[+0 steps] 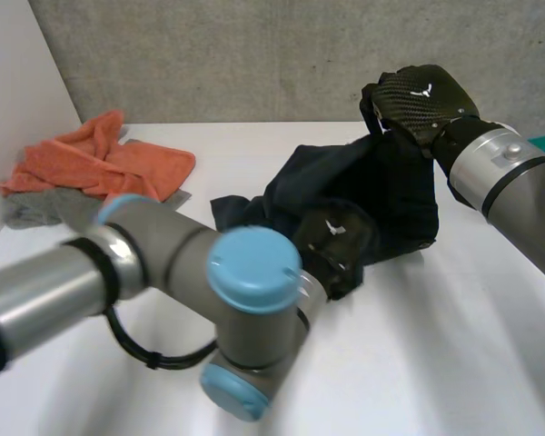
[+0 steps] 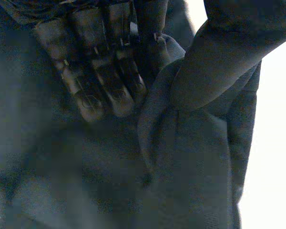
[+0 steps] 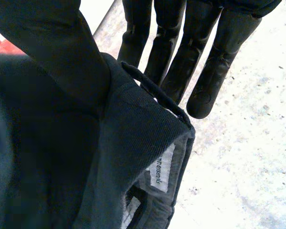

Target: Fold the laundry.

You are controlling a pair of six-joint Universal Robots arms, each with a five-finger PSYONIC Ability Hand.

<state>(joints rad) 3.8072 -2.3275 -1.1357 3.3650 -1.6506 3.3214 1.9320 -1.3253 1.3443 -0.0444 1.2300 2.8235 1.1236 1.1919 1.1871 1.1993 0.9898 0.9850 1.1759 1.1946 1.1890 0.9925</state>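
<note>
Two robot hands work on one dark navy garment (image 1: pixel 391 191), which lies bunched near the middle of the white tabletop (image 1: pixel 436 354). By the belt loop (image 3: pixel 152 93) and the white label (image 3: pixel 161 171) sewn inside its band, it looks like trousers or shorts.

The right robot hand (image 1: pixel 422 100) holds the waistband edge raised off the tabletop at the garment's far side. In its wrist view the thumb lies over the cloth and the straight fingers (image 3: pixel 167 47) stand behind it, so the band is pinched between them. The left robot hand (image 1: pixel 331 241) lies low on the near part of the garment. Its fingers (image 2: pixel 105 71) and thumb are closed on a fold of the cloth, gripping it.

An orange towel (image 1: pixel 109 159) and a grey cloth (image 1: pixel 32 209) wait crumpled at the far left, well apart from the garment.

I judge this to be the spreading step, since the garment is still creased and no clean fold shows. The next move probably calls for both robot hands to lift the garment clear of the tabletop. A weak pinch could let the band slip.
</note>
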